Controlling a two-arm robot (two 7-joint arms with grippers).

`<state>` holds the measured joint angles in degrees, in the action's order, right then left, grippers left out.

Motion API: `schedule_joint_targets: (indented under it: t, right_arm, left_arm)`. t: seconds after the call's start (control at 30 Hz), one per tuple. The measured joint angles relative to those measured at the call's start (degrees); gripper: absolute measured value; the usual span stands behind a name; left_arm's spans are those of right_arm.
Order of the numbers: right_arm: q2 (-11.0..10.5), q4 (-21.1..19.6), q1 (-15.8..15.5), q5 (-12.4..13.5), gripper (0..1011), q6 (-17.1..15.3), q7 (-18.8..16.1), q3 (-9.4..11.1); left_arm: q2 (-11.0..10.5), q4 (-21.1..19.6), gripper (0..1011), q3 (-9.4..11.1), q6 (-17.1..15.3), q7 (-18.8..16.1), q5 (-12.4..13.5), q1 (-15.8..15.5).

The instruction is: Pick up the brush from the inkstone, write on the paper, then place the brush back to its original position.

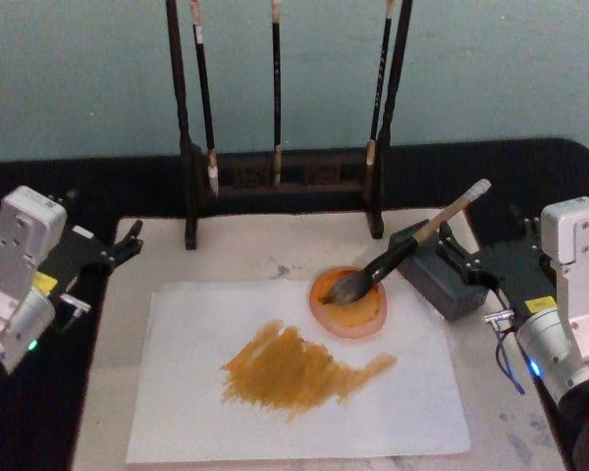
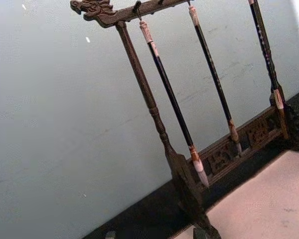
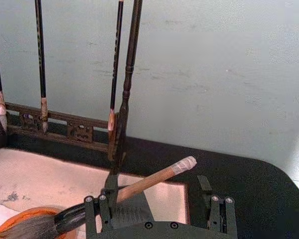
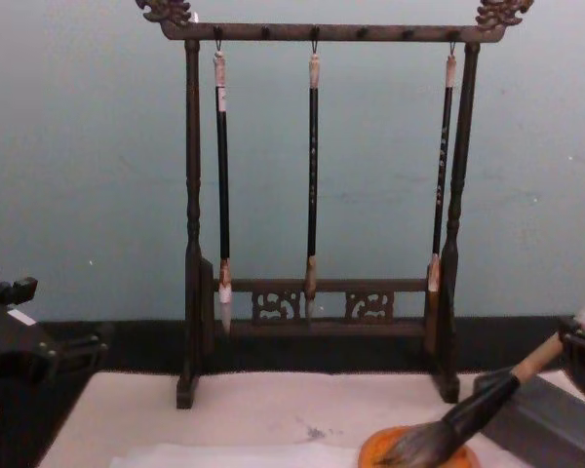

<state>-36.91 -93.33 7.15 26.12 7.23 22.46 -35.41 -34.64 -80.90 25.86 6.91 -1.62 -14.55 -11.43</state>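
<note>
Head view showed the paper (image 1: 304, 392) nearest the robot, lying on the beige mat (image 1: 245, 245) and bearing a broad ochre smear (image 1: 294, 368). Just beyond, the brush (image 1: 402, 253) rested with its bristles in the orange dish (image 1: 348, 306) and its handle leaning on the dark inkstone (image 1: 442, 280). The right gripper (image 1: 461, 260) sat just beside that handle, fingers apart and holding nothing. The left gripper (image 1: 128, 240) waited at the mat's left edge; it was open. Farthest back, 3 thin brushes hung on the wooden rack (image 1: 285, 182).
</note>
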Motion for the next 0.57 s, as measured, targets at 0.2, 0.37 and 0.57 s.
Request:
schedule_joint_targets:
  t: [0.2, 0.37, 0.57]
  right_arm:
    - [0.0, 0.0, 0.0, 0.0, 1000, 0.0, 0.0, 0.0]
    - [0.0, 0.0, 0.0, 0.0, 1000, 0.0, 0.0, 0.0]
    - [0.0, 0.0, 0.0, 0.0, 1000, 0.0, 0.0, 0.0]
  left_arm:
    - [0.0, 0.0, 1010, 0.0, 0.0, 0.0, 0.0, 0.0]
    - [0.0, 0.0, 1010, 0.0, 0.0, 0.0, 0.0, 0.0]
    - [0.0, 0.0, 1010, 0.0, 0.0, 0.0, 0.0, 0.0]
